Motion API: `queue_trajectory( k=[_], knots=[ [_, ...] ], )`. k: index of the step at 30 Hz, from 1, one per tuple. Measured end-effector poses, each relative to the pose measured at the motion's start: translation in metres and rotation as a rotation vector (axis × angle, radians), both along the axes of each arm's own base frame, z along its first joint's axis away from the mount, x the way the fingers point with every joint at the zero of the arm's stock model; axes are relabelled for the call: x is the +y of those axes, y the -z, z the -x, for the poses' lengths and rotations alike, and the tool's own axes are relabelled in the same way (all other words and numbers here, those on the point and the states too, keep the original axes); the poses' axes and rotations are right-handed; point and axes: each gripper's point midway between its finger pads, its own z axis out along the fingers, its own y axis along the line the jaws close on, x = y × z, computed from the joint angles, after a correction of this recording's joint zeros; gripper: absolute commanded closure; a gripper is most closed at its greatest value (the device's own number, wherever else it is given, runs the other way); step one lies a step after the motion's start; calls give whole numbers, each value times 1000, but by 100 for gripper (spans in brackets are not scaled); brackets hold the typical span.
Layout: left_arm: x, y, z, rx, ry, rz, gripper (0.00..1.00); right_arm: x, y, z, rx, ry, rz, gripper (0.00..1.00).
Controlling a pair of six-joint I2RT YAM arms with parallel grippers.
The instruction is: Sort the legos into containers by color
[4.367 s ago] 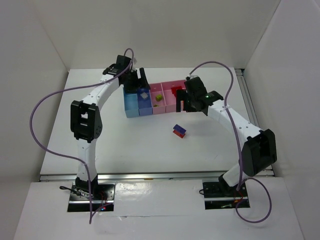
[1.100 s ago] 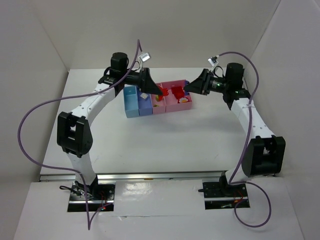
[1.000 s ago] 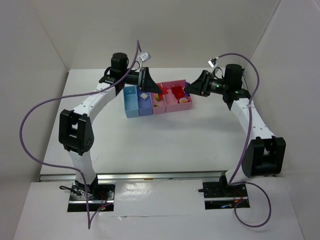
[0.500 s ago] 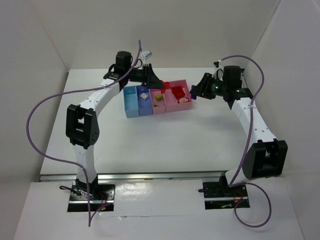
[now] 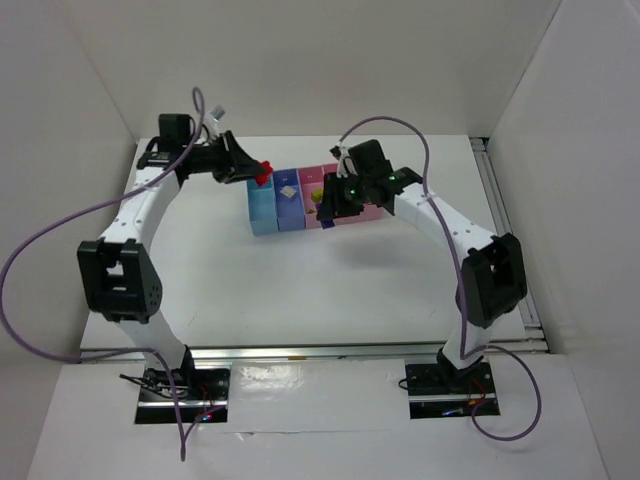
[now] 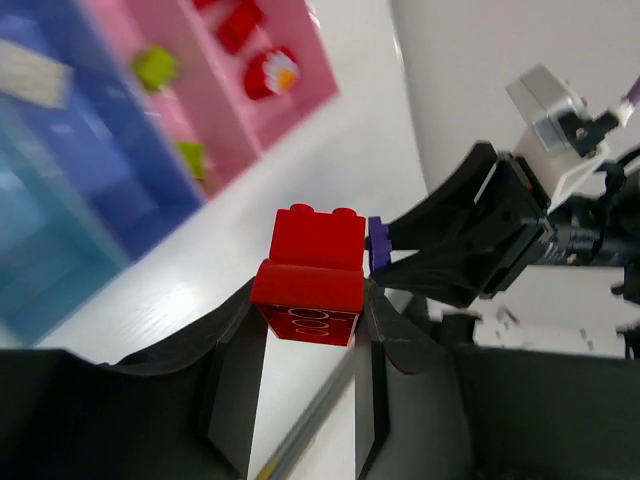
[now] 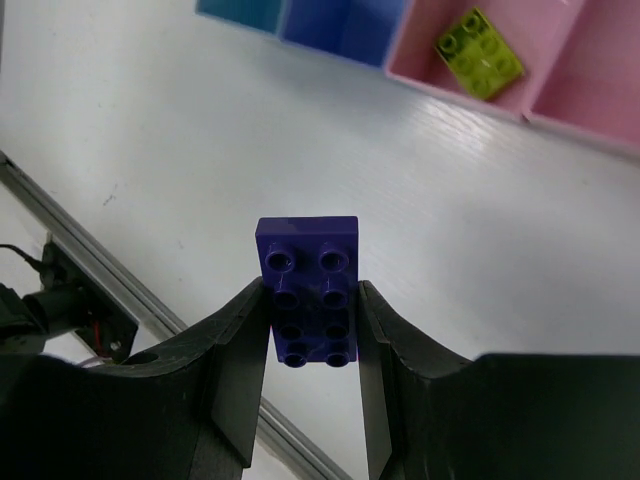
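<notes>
1. Nearest the arm bases, the white surface [image 5: 300,285] shows no loose brick that I can make out. Both pieces in play are in the air, so the step in hand looks like delivery to the bins.
2. The right hand [image 5: 330,207] hovers at the near edge of the containers [image 5: 262,212], by the narrow pink bin [image 7: 425,35]. Its fingers are closed tight on the long sides of a blue brick [image 7: 308,290], a dark, flat plate with two rows of four studs facing the wrist camera.
3. In the row, a yellow-green brick [image 7: 480,42] lies in the narrow pink bin. Blurred red pieces [image 6: 240,20] sit in the wider pink bin [image 6: 305,50].
4. Farthest off, the left hand [image 5: 256,172] hangs over the far left end of the row, by the light blue bin. It is pinched nearly shut on a red brick [image 6: 312,270], glossy and opaque, with two studs showing on top.
5. As I judge it, blue belongs leftward in a blue bin and red rightward with the other reds. Those paths cross, so one arm should likely go first.
</notes>
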Motion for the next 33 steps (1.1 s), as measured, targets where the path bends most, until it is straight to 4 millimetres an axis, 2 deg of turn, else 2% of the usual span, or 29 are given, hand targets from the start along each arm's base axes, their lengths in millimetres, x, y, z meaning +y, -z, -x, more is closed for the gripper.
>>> queue_trajectory(
  k=[2, 4, 6, 8, 12, 17, 21, 23, 24, 25, 29, 33],
  knots=[
    [28, -15, -1, -30, -111, -44, 100, 21, -3, -13, -19, -26, -10, 85],
    [55, -38, -3, -89, -222, -87, 100, 44, -6, -33, -51, -47, -28, 85],
    [70, -58, -1, -142, -296, -120, 100, 68, -7, -53, -81, -69, -48, 85],
    [77, -73, 3, -173, -347, -134, 100, 92, -6, -70, -107, -90, -66, 85],
    [87, -85, 7, -197, -406, -152, 100, 133, 9, -89, -127, -135, -90, 82],
    [99, -79, 6, -170, -442, -162, 100, 166, 36, -93, -116, -162, -95, 74],
    [106, -75, 7, -152, -459, -173, 100, 177, 51, -96, -105, -155, -109, 69],
    [109, -72, 8, -139, -467, -181, 100, 180, 55, -100, -103, -143, -120, 62],
    [110, -71, 9, -134, -470, -183, 100, 181, 57, -101, -103, -140, -123, 57],
    [110, -70, 9, -130, -471, -186, 100, 183, 57, -104, -107, -137, -129, 46],
    [112, -69, 13, -121, -472, -195, 100, 190, 55, -114, -124, -120, -151, 23],
    [112, -66, 15, -116, -466, -207, 100, 187, 53, -121, -140, -97, -155, 20]
  ],
)
